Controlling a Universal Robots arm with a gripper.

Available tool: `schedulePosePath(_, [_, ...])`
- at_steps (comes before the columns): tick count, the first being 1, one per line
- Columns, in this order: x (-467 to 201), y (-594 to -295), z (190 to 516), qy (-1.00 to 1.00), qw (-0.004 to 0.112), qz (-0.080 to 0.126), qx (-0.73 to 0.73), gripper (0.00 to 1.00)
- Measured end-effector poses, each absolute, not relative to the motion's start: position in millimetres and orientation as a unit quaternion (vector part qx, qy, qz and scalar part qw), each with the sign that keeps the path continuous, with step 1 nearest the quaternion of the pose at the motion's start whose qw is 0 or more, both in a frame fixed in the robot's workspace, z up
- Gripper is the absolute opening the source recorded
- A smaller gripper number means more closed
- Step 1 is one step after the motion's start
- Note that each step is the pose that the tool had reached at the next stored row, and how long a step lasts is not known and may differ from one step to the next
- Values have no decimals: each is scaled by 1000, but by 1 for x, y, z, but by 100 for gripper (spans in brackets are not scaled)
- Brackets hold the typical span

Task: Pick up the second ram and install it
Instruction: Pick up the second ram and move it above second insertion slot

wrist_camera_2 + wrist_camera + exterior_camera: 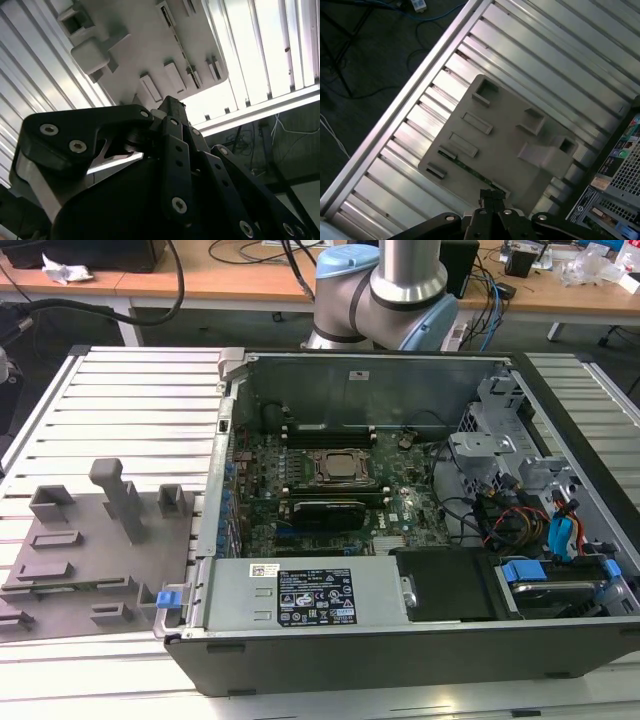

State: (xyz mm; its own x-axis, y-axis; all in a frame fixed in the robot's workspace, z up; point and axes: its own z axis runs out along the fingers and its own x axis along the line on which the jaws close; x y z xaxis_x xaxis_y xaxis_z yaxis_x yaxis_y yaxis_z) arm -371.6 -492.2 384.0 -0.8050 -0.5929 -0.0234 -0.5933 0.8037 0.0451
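gripper sits up close in the first wrist view, fingers closed together with nothing between them. Same in the second wrist view, where the linkage is folded in. It hangs over the grey fixture tray, tips by the tray edge where the second ram sits. That's the thin green stick, on edge in a long slot of the tray. The height gap is large. In the exterior view the tray lies on the slatted table, at the exterior view's left of the open PC case. The ram is well apart from the motherboard.
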Motion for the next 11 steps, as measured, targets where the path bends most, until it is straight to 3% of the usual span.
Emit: schedulePosePath(11, [-372,-492,384,934,3,25,-357,11])
